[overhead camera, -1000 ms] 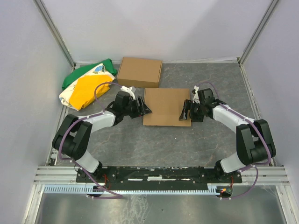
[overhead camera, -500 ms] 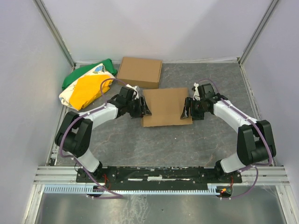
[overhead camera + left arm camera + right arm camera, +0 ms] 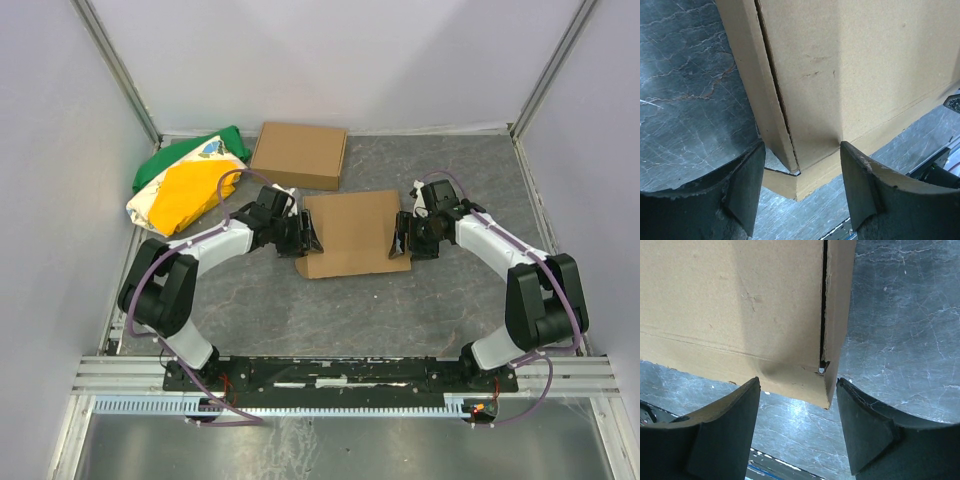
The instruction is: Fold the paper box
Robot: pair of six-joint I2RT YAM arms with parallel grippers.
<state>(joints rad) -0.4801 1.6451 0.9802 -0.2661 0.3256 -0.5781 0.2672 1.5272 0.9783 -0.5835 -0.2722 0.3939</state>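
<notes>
Shallow rectangular plain brown cardboard paper box [image 3: 350,232] lies closed on the grey stone-pattern tabletop [image 3: 440,300]. It sits mid-field, slightly skewed, between the two claws. Its faces are bare brown.

Left claw [image 3: 306,236] is at the box's left edge and right claw [image 3: 399,240] at its right edge. Both have jaws apart and neither is clamped on anything.

Left wrist view only: a box corner sits in the gap between the dark fingers [image 3: 747,185], and a slit seam runs down the side strip to that corner. There are faint scuffs on the top panel.

Right wrist view only: a dark gap runs along the side flap, with a dent in the lower edge near one finger [image 3: 725,425].

Top view only: both arms bow outward at the elbows, forearms low and angled inward, claws facing each other across the box. A second brown cardboard box [image 3: 298,155] sits behind, just apart. A green, yellow and white bag [image 3: 185,185] lies far left, its print too small to read.
</notes>
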